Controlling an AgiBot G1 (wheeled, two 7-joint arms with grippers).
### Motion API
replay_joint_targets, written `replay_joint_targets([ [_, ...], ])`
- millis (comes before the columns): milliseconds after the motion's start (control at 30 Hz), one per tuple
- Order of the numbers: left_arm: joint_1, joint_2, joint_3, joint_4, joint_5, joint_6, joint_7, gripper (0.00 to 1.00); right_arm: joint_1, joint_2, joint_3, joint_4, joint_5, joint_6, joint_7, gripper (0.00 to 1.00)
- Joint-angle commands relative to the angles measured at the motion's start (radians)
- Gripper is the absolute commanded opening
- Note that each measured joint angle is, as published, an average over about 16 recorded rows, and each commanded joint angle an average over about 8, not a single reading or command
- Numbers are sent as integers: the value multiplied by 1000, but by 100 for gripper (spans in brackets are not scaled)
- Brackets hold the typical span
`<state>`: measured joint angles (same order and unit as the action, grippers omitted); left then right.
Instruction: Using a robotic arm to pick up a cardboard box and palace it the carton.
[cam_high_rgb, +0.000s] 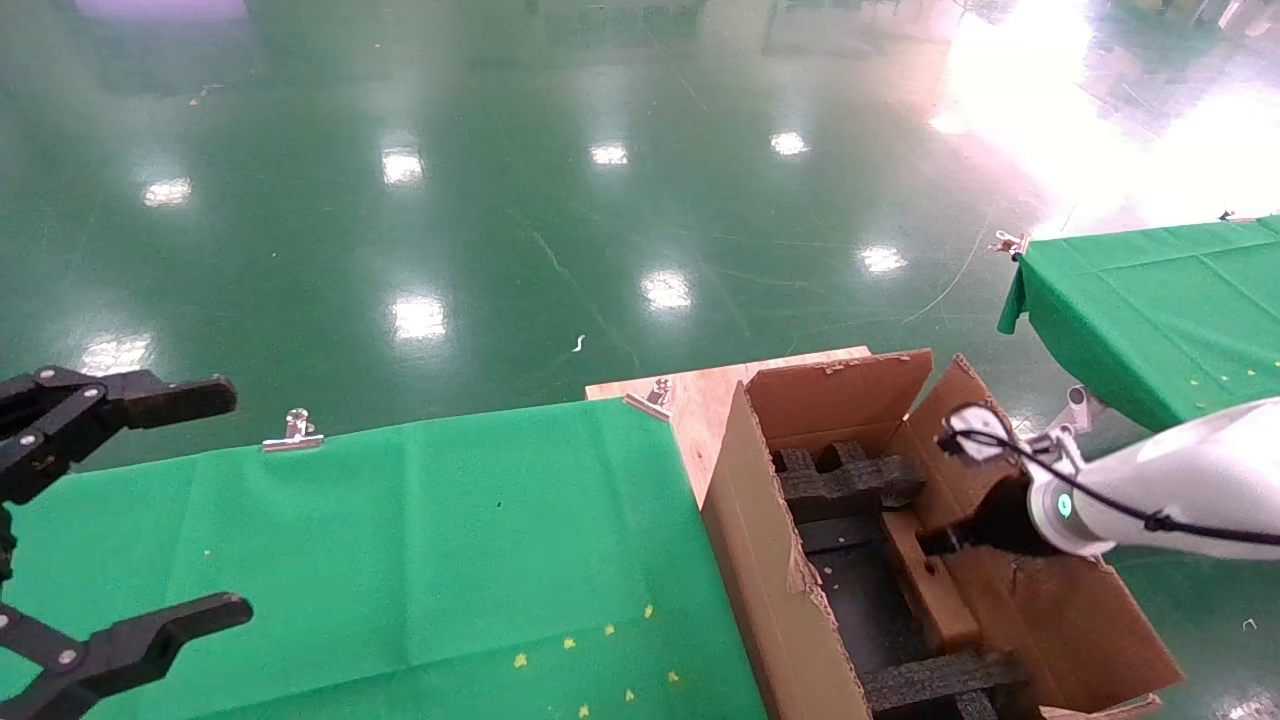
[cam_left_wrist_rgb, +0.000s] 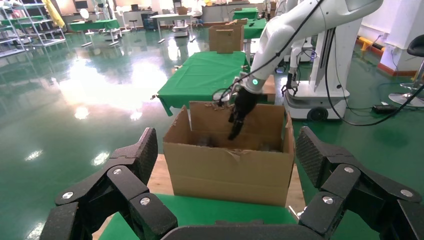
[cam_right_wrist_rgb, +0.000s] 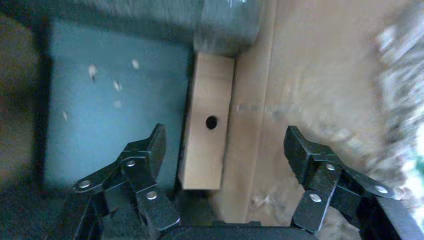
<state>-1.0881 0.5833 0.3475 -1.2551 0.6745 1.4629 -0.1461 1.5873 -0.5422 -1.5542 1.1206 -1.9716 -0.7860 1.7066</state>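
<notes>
The carton (cam_high_rgb: 770, 560) stands open on a wooden board, with black foam inserts (cam_high_rgb: 850, 485) inside. The small cardboard box (cam_high_rgb: 930, 590), with its round hole, lies inside the carton against its right wall. My white right arm (cam_high_rgb: 1180, 490) reaches down into the carton. Its gripper (cam_high_rgb: 935, 543) is open just above the box. In the right wrist view the box (cam_right_wrist_rgb: 207, 125) lies free between the spread fingers of the gripper (cam_right_wrist_rgb: 227, 137), beside the carton wall (cam_right_wrist_rgb: 280, 100). My left gripper (cam_high_rgb: 215, 505) is open and empty at the far left. It faces the carton (cam_left_wrist_rgb: 230, 170) in the left wrist view.
A green-clothed table (cam_high_rgb: 400, 560) lies left of the carton, with a metal clip (cam_high_rgb: 293, 432) on its far edge. The wooden board (cam_high_rgb: 700, 400) sticks out behind the carton. A second green table (cam_high_rgb: 1150, 310) stands at the right. Glossy green floor lies beyond.
</notes>
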Motion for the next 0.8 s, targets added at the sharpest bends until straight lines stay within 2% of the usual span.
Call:
replay_joint_targets([
  [33,0,0,0,0,0,0,0,100,15,6,7,10,-2,1,0,100],
  [333,0,0,0,0,0,0,0,100,157,59,78,168,53,-30,-56,100],
  [633,0,0,0,0,0,0,0,100,240,100,161,242,318,-33,-250,100],
  [800,0,0,0,0,-1,0,0,100,249,109,175,246,375,-40,-279,100],
])
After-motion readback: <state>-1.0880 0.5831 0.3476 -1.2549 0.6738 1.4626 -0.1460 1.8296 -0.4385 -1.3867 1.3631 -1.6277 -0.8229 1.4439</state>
